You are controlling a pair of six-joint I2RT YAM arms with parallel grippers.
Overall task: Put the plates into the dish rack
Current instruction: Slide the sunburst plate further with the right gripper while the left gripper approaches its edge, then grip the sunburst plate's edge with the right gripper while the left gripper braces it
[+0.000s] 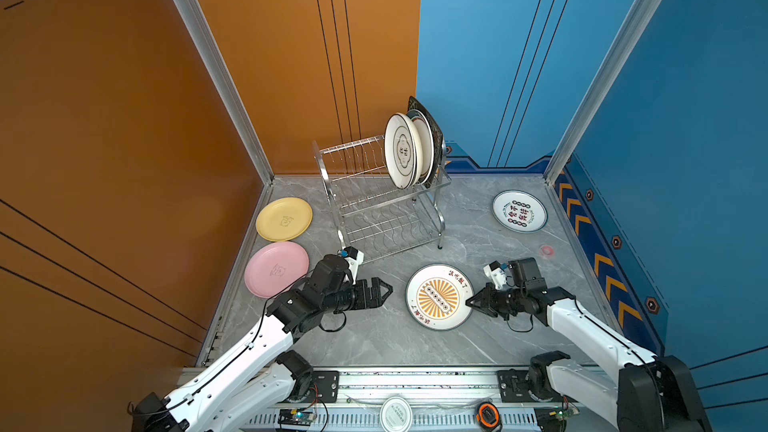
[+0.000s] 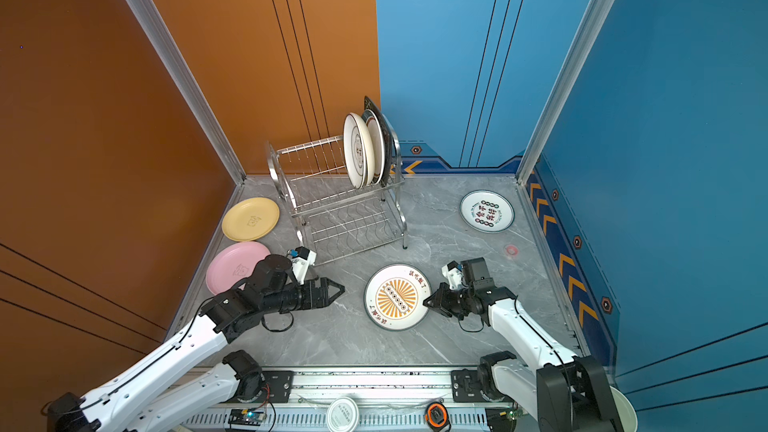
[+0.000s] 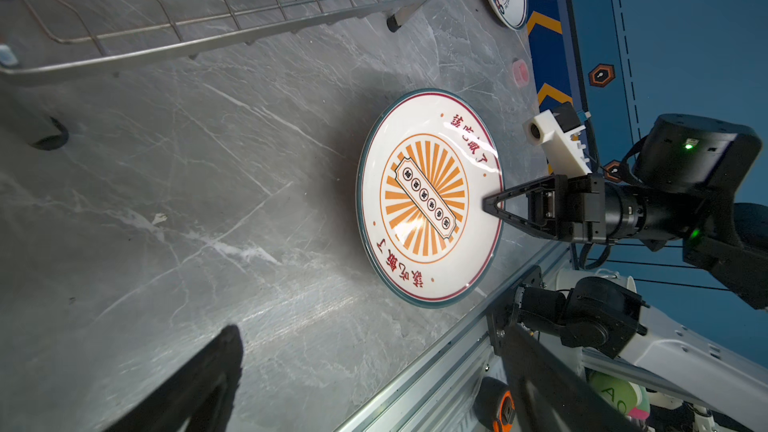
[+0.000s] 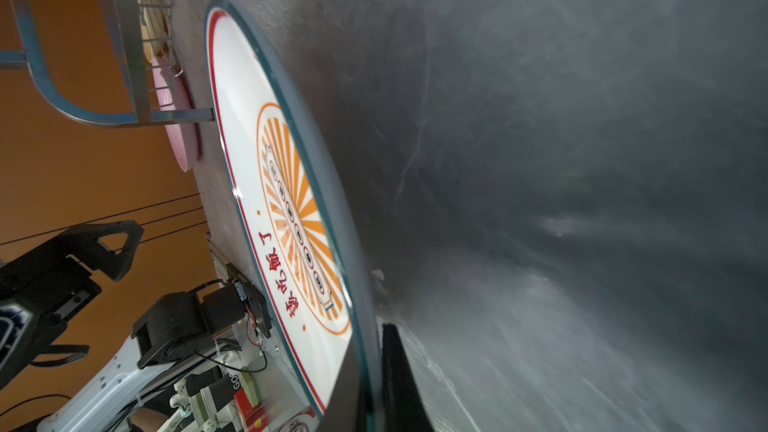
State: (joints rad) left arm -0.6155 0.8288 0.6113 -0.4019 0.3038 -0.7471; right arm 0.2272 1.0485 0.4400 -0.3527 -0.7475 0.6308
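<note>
Grey marble-patterned tabletop (image 1: 374,342), seen from above in both top views. The dish rack (image 1: 380,201) stands on its feet toward the back, left of centre. The yellow plate (image 1: 284,219) lies face up along the left edge. Just beside it and nearer the front lies the pink plate (image 1: 274,268). The sunburst plate (image 1: 436,297) sits at front centre, the character plate (image 1: 519,211) at back right, well apart from the others. A small red disc (image 1: 546,250) lies near the right edge, between these two.
</note>
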